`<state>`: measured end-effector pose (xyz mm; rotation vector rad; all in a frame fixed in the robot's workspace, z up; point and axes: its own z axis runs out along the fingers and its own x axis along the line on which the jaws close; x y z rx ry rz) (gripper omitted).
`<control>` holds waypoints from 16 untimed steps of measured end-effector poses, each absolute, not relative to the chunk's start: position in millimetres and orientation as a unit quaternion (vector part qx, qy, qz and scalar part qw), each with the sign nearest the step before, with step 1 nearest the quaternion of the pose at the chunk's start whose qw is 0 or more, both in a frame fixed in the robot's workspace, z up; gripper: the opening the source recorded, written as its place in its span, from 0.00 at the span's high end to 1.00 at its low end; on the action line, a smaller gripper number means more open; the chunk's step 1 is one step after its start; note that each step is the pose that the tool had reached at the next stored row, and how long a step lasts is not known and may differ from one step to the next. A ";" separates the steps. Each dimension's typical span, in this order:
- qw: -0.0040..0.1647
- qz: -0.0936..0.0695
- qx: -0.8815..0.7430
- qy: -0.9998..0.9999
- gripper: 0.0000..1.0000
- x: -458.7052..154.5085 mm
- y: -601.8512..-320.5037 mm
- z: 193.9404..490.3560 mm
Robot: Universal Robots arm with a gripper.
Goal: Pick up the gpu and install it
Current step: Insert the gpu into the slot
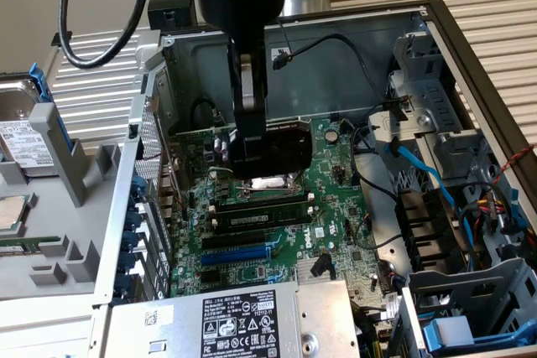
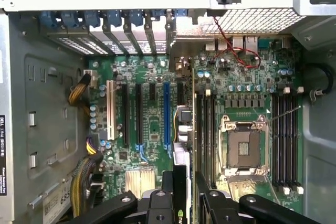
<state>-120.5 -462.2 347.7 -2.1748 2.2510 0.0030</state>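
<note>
The gpu (image 2: 181, 145) is held edge-on between the two black fingers (image 2: 167, 192) of the gripper (image 2: 184, 179), which are clamped against its flat faces; a green logo is seen on the card's edge close to the fingers. In the wrist view the card is seen over the motherboard (image 2: 152, 124), between the long blue slot (image 2: 167, 114) and the memory slots (image 2: 205, 129) beside the CPU socket (image 2: 244, 148), and it is not seated in any slot. In the exterior view the gripper (image 1: 256, 165) is found at the centre of the frame, lowered into the open case (image 1: 352, 48), and the dark block against it is probably the gpu (image 1: 289, 150); whether it touches the board cannot be told from that angle. Just below it in that frame two memory sticks (image 1: 260, 217) are seated across the motherboard (image 1: 336, 207), with the blue slot (image 1: 235, 253) lower still. A power supply (image 1: 243, 324) with a black label is seen at the bottom centre. Blue cables (image 1: 428, 173) are draped at the exterior view's right, and a hard drive (image 1: 21, 140) is seen at the left edge.
</note>
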 end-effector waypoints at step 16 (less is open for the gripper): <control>-0.001 -0.006 -0.695 0.719 0.73 -128.1 -469.0 331.6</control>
